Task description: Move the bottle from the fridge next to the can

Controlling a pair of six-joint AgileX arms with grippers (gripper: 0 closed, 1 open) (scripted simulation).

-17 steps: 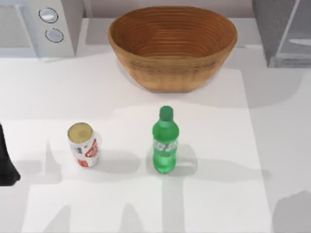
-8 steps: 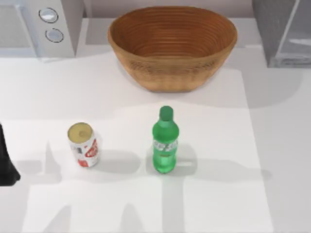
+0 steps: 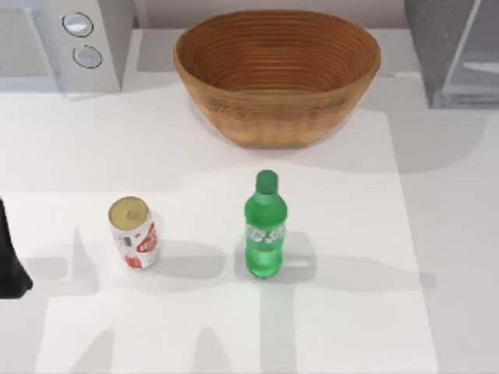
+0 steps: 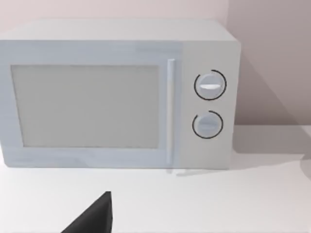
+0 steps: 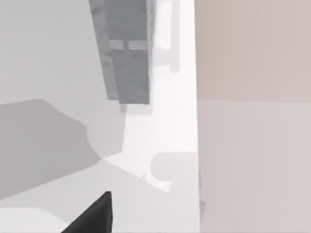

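The left arm [image 3: 11,261], a dark shape, sits parked at the table's left edge. A black wedge of the left gripper [image 4: 92,221] juts into the left wrist view, and a similar wedge of the right gripper [image 5: 92,219] into the right wrist view. Whether either gripper is open or closed cannot be told.

Just ahead of the left arm, towards the middle of the white table [image 3: 351,327], stands the small white drink can with red markings and a tan top [image 3: 134,232]. Beyond the can, on the side away from that arm, is the green translucent plastic soda bottle with a green cap [image 3: 265,234]. It is upright and near the can, with a clear gap between them.

Farther back sits a round woven brown basket [image 3: 277,74]. The light grey box with two round knobs [image 3: 70,39] is at the back left, squarely facing the left gripper. The dark grey speckled fridge with its pale door panel [image 3: 456,51] is at the back right, some way ahead of the right gripper.

The bottle is out of the fridge and set down, so the transfer looks essentially done. Placing it any closer would call for a grasp on its body and a short slide towards the can without tipping either.

The fridge and the knobbed box are cut off by the frame, and the fridge's interior is hidden.
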